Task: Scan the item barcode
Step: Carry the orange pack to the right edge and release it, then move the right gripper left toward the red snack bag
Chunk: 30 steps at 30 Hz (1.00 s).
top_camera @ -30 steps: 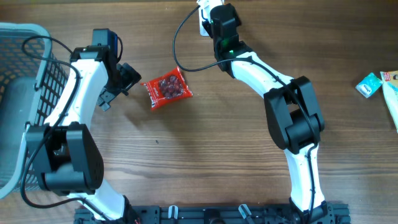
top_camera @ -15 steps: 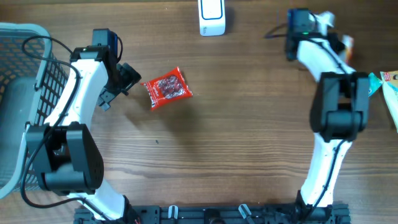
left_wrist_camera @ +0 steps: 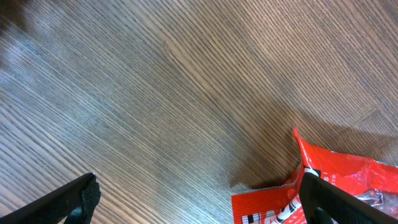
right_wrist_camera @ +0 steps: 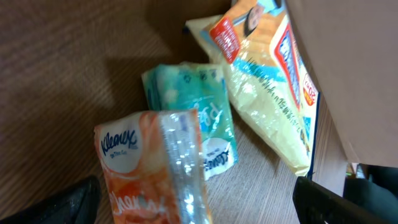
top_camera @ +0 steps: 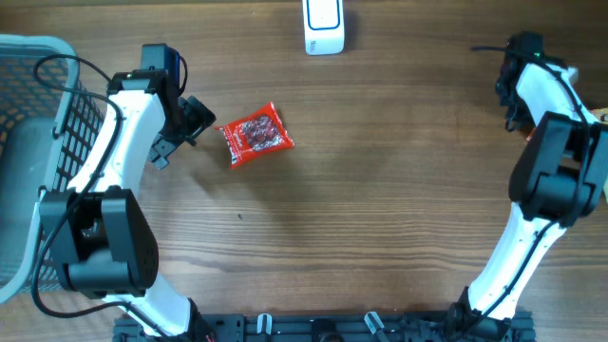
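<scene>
Kleenex pack (right_wrist_camera: pixel 152 168), orange: let go at the right-hand pile, right gripper (right_wrist_camera: pixel 202 198) released, fingers spread wide over it.
Right arm had swung here from the white scanner (top_camera: pixel 325 26); pack lay against a teal tissue pack (right_wrist_camera: pixel 193 118), near a yellow snack bag (right_wrist_camera: pixel 267 93). Scan presumably done; red snack packet (top_camera: pixel 255 136) unmoved, left gripper (top_camera: pixel 198 122) unclenched just beside it.

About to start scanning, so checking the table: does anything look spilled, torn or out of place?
Nothing looks spilled or torn. The red snack packet lies flat but slanted, next to the open left claw. On the right, an orange tissue pack, a teal pack and a yellow bag lie in an overlapping heap.
</scene>
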Each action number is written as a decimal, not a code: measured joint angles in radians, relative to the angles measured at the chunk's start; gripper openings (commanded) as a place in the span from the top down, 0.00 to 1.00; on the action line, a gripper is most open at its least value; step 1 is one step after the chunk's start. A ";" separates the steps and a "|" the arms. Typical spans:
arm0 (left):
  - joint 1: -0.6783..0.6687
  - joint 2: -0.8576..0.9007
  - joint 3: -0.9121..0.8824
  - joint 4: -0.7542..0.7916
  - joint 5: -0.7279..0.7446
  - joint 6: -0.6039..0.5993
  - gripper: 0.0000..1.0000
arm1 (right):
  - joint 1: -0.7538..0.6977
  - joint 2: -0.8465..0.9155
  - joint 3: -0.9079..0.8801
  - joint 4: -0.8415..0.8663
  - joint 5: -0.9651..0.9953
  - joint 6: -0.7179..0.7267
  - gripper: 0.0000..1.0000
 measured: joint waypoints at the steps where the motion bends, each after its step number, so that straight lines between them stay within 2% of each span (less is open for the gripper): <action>1: 0.000 0.000 0.000 0.000 0.000 0.000 0.00 | 0.000 -0.028 0.000 0.004 -0.019 0.000 0.00; 3: 0.000 0.000 0.000 0.000 0.000 0.000 0.00 | 0.000 -0.138 0.014 0.025 -0.123 0.000 0.02; 4: 0.000 0.000 0.000 0.000 0.000 0.000 0.00 | 0.000 -0.205 0.026 0.044 -0.209 0.000 0.17; 6: 0.000 0.000 0.000 0.000 0.000 0.000 0.00 | 0.000 -0.308 0.042 0.056 -0.360 0.000 0.65; 7: 0.000 0.000 0.000 0.000 0.000 0.000 0.00 | 0.000 -0.340 0.049 0.055 -0.418 0.002 0.86; 8: 0.000 0.000 0.000 0.000 0.000 0.000 0.00 | 0.000 -0.352 0.049 0.048 -0.465 0.005 0.96; 11: 0.000 0.000 0.000 0.000 0.000 0.000 0.00 | 0.000 -0.344 -0.037 0.068 -0.565 0.007 0.96; 14: 0.000 0.000 0.000 0.000 0.000 0.000 0.00 | -0.001 -0.298 -0.198 0.145 -0.574 0.007 0.96; 17: 0.000 0.000 0.000 0.000 0.000 0.000 0.00 | -0.016 -0.264 -0.272 0.145 -0.427 0.016 0.96; 21: 0.000 0.000 0.000 0.000 0.000 0.000 0.00 | -0.060 -0.264 -0.272 0.106 -0.228 0.020 0.96; 25: 0.000 0.000 0.000 0.000 0.000 0.000 0.00 | -0.083 -0.264 -0.272 0.106 -0.168 0.019 0.96; 27: 0.000 0.000 0.000 0.000 0.000 0.000 0.00 | -0.085 -0.264 -0.272 0.185 -0.250 -0.009 0.96; 29: 0.000 0.000 0.000 0.001 0.000 0.000 0.00 | -0.088 -0.264 -0.270 0.285 -0.554 -0.196 0.94; 30: 0.000 0.000 0.000 -0.001 0.000 0.000 0.00 | -0.087 -0.264 -0.270 0.303 -0.646 -0.239 0.95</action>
